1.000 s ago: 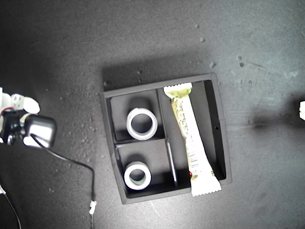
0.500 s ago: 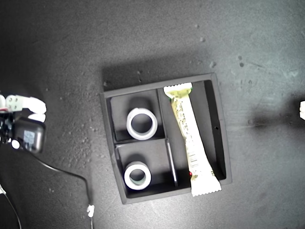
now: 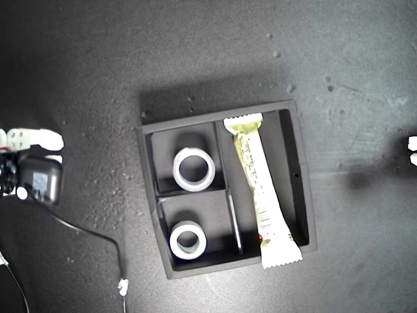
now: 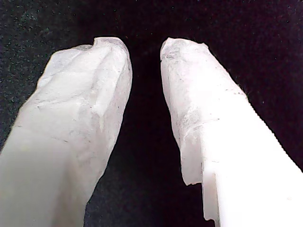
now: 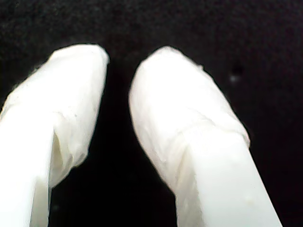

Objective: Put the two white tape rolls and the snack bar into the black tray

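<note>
In the exterior view the black tray (image 3: 303, 176) lies mid-table. One white tape roll (image 3: 193, 169) sits in its upper small compartment, and the other tape roll (image 3: 188, 240), with a greenish core, sits in the lower one. The snack bar (image 3: 260, 189) lies along the long compartment, its lower crimped end resting over the tray wall. My first gripper (image 4: 144, 45) hangs over bare dark table, narrowly open and holding nothing. My second gripper (image 5: 118, 56) is the same, a slim gap between its white fingers (image 5: 180, 109). Which arm in the exterior view is which cannot be told.
One arm (image 3: 29, 171) with a black camera block sits at the exterior view's left edge, trailing a black cable (image 3: 98, 231) across the table. Another arm's white tip (image 3: 412, 149) shows at the exterior view's right edge. Dark speckled tabletop surrounds the tray.
The arm at the exterior view's left edge has drawn back toward that edge, away from the tray, and its cable shifted with it. The tray and its contents have not moved.
</note>
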